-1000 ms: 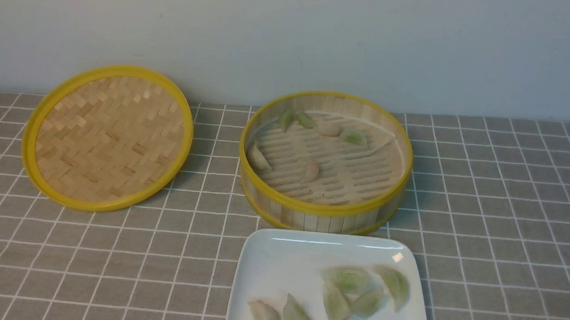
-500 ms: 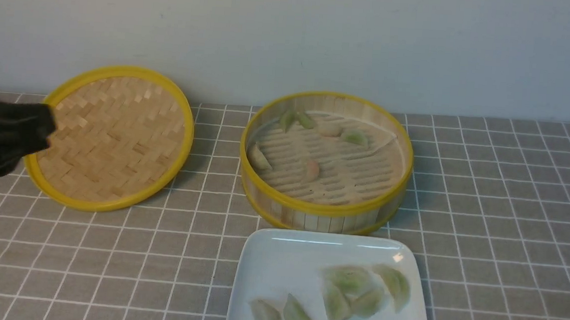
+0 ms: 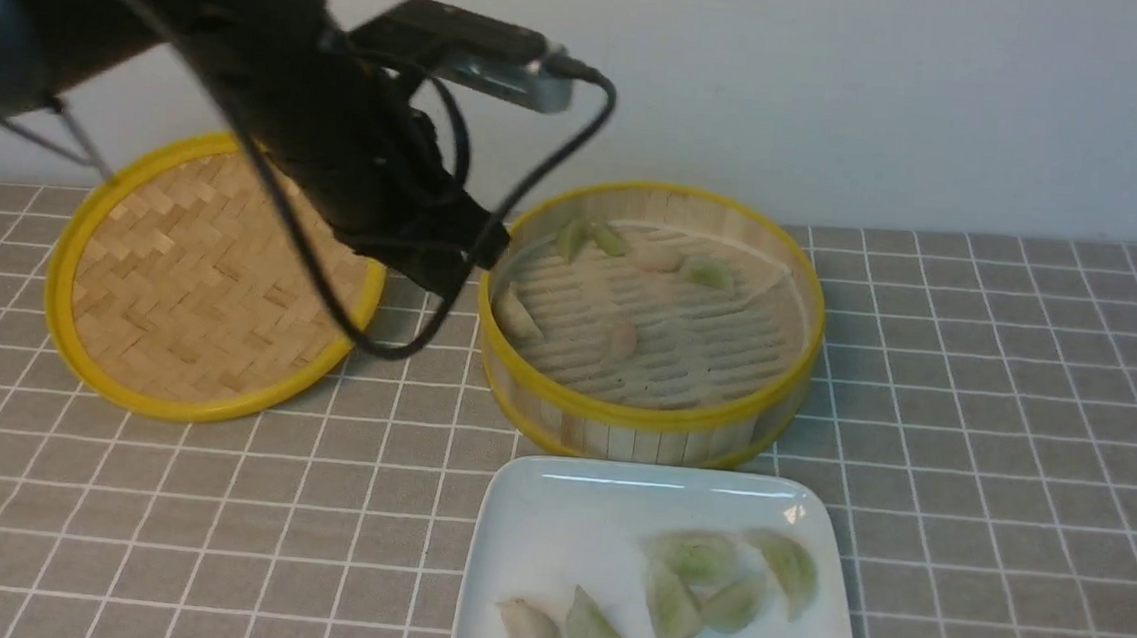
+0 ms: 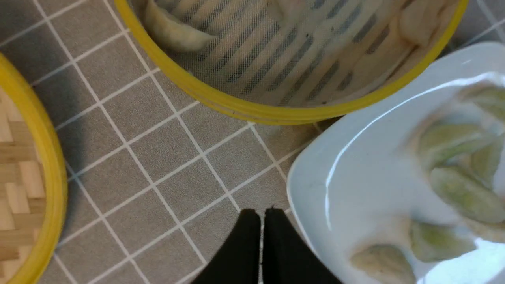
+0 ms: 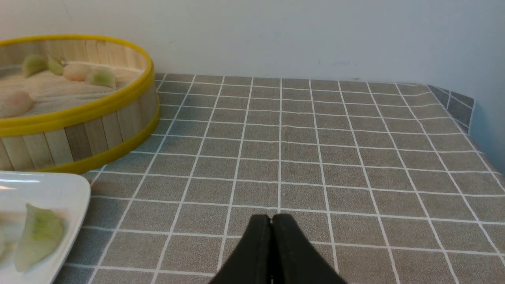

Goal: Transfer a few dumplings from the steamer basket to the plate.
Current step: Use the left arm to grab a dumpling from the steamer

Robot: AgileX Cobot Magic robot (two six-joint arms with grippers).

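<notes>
Grey checked cloth covers the bench (image 3: 1020, 441). My left arm (image 3: 321, 132) reaches in from the left, passing above the woven lid (image 3: 177, 332), which leans against the wall to the left of the steamer basket (image 3: 642, 416). The steamer basket stands at centre, near the wall. The plate (image 3: 554, 528) sits just in front of it.

My left hand (image 4: 261, 213) hangs above bare cloth between the lid, the basket and the plate's corner. Its fingers are pressed together with nothing between them. My right hand (image 5: 271, 219) is over open cloth to the right of the plate, fingers likewise closed and empty.

Inside the basket, the beige dumpling (image 3: 515, 315) lies against the left wall. The pinkish dumpling (image 3: 620, 338) lies near the middle of the floor. Three green pieces (image 3: 707, 272) lie along the far wall. Several green dumplings (image 3: 697, 556) rest on the plate.
</notes>
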